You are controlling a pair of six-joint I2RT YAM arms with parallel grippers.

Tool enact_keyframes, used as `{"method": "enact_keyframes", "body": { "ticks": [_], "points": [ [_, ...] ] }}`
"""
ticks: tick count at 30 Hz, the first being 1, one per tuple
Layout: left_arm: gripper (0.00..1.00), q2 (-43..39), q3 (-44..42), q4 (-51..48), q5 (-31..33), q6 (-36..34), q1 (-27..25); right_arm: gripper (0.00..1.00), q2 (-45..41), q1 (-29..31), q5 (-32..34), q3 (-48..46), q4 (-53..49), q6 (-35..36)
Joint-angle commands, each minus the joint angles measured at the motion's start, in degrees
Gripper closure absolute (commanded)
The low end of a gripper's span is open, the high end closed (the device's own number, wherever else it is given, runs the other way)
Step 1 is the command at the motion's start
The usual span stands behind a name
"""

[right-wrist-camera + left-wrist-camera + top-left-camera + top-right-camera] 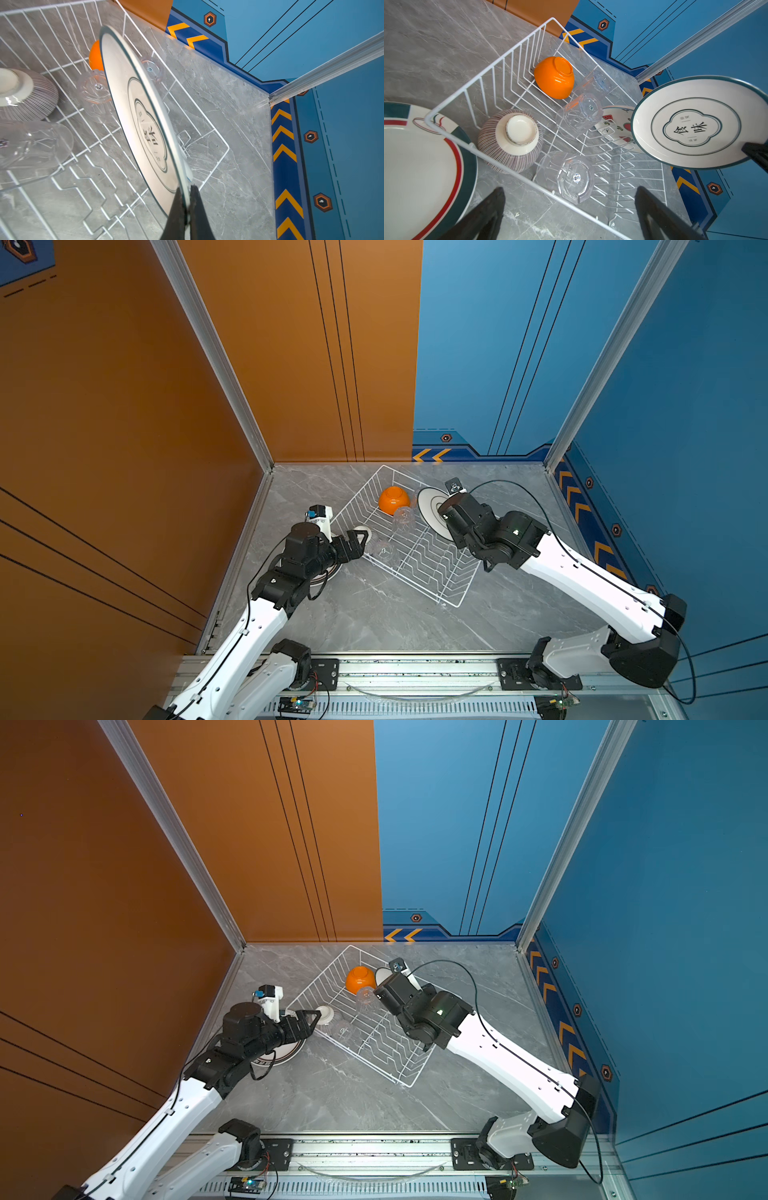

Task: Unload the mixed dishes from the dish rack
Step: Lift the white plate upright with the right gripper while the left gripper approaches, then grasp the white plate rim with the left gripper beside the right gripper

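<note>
Right claw (188, 187) is clenched on the rim of the teal-rimmed plate (145, 116), which extends ahead of it, tilted on edge over the dish rack (492, 67). Left claw (571, 190) is spread wide, grasping nothing. Just ahead of it, inside the rack, a clear glass (571, 176) and a striped bowl (510, 141) sit upside down. An orange bowl (554, 76) lies farther ahead.

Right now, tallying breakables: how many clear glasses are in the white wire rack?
3: one glass beside the orange bowl, one central, one by the grey-striped bowl; the teal-rimmed plate may hide more.
</note>
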State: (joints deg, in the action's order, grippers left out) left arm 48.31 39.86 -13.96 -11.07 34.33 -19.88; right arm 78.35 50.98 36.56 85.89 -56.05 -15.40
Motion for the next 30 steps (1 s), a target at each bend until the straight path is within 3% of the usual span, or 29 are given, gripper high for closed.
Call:
{"method": "enact_keyframes", "body": {
  "ticks": [1, 10, 17, 27, 30],
  "points": [
    [0.02, 0.6, 1.4, 5.6, 0.2, 1.1, -2.4, 1.0, -3.5, -0.3, -4.2, 1.2, 1.1, -5.6],
    [0.02, 5.1, -0.4, 18.6, -3.5, 4.6, -8.9, 1.0, -11.8, -0.5, -13.0, -5.6, 8.8, -13.4],
    [0.01, 9.2, 2.0, 22.5, -4.0, 3.5, -13.1, 1.0, -14.1, -0.8, -19.1, -8.4, 12.5, -15.8],
    [0.24, 13.7, 4.3, 24.1, -3.8, 2.0, -15.5, 1.0, -16.2, -3.6, -26.3, -10.2, 15.7, -17.1],
    [0.27, 14.0, 4.6, 24.3, -3.9, 1.6, -15.6, 1.0, -16.4, -4.9, -29.2, -10.6, 16.7, -18.0]
  ]
}}
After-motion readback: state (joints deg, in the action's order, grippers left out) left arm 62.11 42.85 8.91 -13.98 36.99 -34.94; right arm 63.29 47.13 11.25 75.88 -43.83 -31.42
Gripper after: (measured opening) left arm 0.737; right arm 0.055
